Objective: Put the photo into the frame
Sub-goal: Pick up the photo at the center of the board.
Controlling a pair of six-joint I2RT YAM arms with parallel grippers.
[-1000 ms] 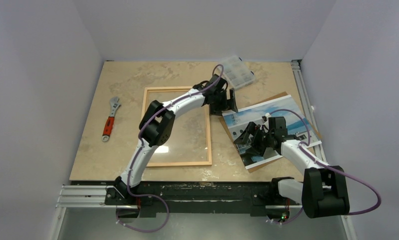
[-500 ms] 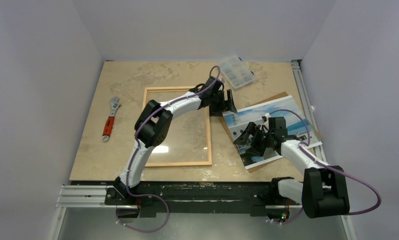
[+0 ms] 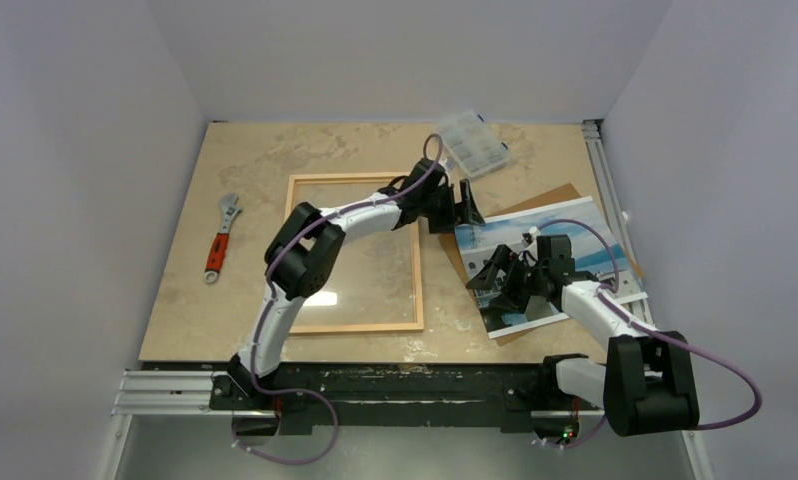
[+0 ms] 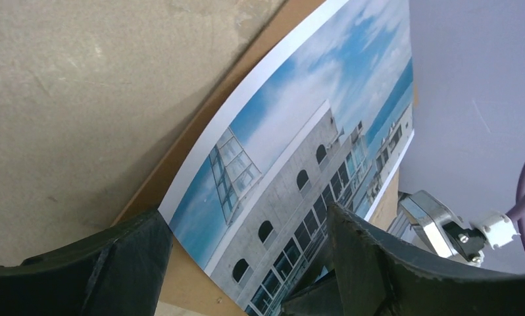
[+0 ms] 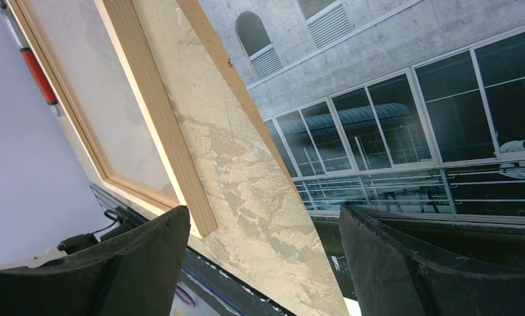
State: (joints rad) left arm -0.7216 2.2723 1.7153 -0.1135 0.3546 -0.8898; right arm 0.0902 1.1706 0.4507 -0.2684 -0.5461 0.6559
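Left end effector (image 3: 465, 207) and right end effector (image 3: 487, 277), both released, are hovering over the photo (image 3: 515, 232), right of centre. Next is likely gripping its edge, then carrying it to the frame (image 3: 419, 280).

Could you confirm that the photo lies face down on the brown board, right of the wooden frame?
Not quite: the photo lies face up, as the top external view shows its building and sky. It is on the brown board, right of the frame.
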